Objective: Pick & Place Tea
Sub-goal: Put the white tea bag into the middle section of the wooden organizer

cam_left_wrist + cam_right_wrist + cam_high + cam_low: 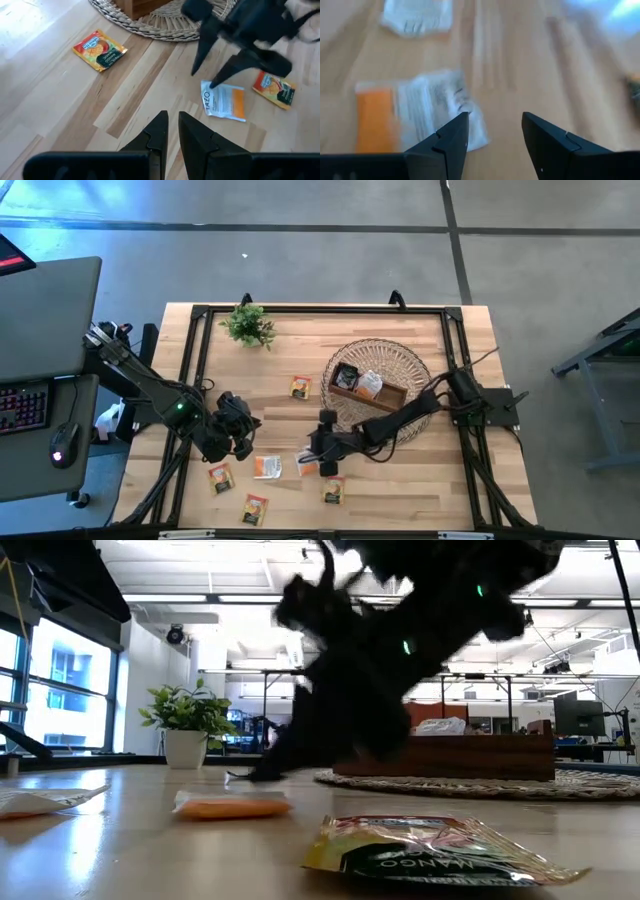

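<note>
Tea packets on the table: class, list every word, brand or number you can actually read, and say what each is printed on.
"TAZO": on the white and orange packet, left wrist view.
"MANGO": on the nearest packet, low view.
Orange mango-picture packets: print too small to read.
Packet under the right gripper: print too blurred to read.

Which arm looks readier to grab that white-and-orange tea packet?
The right one, probably. The right gripper hangs open directly over the white-and-orange packet, fingers either side of its corner. The left gripper sits farther off, fingers nearly closed.
</note>
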{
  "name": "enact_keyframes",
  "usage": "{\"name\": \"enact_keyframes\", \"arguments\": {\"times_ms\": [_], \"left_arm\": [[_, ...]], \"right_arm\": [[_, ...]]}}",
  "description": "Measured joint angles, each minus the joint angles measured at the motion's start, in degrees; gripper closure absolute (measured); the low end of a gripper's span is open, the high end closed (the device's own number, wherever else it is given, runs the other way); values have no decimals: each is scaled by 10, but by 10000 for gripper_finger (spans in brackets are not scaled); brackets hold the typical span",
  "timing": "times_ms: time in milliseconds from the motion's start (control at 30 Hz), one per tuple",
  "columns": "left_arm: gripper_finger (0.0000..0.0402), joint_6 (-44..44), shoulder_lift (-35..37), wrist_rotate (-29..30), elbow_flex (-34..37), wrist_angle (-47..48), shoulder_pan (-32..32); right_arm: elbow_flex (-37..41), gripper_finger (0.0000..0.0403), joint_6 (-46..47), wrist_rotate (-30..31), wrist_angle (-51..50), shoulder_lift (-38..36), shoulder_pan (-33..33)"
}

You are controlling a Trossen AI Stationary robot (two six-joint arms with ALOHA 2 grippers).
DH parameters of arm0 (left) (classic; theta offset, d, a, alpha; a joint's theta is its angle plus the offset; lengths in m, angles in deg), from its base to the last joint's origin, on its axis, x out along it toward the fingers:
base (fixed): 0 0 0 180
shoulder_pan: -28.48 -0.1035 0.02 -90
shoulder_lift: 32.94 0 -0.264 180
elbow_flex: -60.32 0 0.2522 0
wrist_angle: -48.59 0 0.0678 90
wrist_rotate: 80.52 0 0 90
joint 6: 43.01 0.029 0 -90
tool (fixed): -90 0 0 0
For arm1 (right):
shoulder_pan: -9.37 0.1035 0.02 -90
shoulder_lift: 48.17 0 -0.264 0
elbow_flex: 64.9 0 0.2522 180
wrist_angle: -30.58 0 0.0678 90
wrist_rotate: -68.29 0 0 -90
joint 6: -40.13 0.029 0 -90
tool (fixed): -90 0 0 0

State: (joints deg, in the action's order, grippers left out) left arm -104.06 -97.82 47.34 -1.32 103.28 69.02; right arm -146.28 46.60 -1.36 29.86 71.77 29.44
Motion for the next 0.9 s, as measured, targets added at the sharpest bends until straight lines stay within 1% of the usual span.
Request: {"name": "enact_keyframes", "arguments": {"times_ms": [67,167,300,400,567,633,800,900], "left_arm": [[358,-3,0,0,0,0,0],[358,-3,0,2,0,3,0],[358,-7,0,4,0,7,0],[358,-9,0,5,0,10,0],[358,-11,0,5,0,10,0],[358,-11,0,7,0,11,0],[358,-12,0,10,0,12,0],[358,-14,0,15,0,12,0]], "right_arm": [[-2,222,8,-16,10,-18,1],[-3,222,12,-27,10,-22,3],[1,222,-1,-26,-7,-19,-5],[0,222,19,-30,-17,-20,-13],[0,222,45,-77,-8,-1,-19],[0,222,46,-86,-7,8,-16],[0,222,38,-70,-12,16,-12],[-2,228,49,-75,-25,26,-20]]}}
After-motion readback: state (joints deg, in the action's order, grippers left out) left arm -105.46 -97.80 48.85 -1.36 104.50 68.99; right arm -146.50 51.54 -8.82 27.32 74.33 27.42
